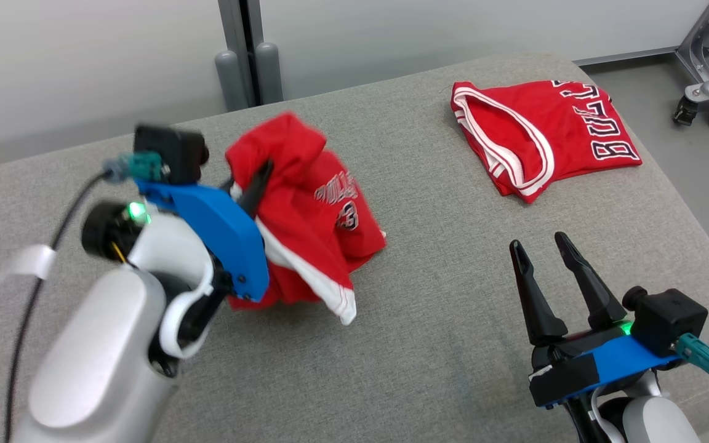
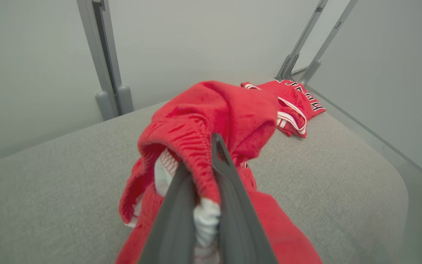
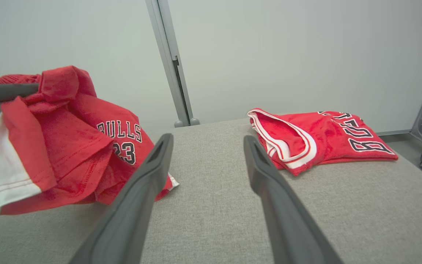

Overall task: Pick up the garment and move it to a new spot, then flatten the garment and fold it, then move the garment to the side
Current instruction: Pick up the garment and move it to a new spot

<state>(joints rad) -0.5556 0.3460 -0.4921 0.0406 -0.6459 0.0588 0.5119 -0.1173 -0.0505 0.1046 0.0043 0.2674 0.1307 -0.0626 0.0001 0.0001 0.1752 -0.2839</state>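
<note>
Left gripper [image 1: 262, 175] pinches a red garment [image 1: 311, 221], raised well left of the folded jersey [image 1: 545, 135] — right gripper [image 1: 539, 241] gapes empty, nearer than it. Best set down clear of the jersey, with room to flatten.

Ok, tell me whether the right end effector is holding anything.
No: the right end effector is open, with bare grey cushion showing between its fingers.
</note>
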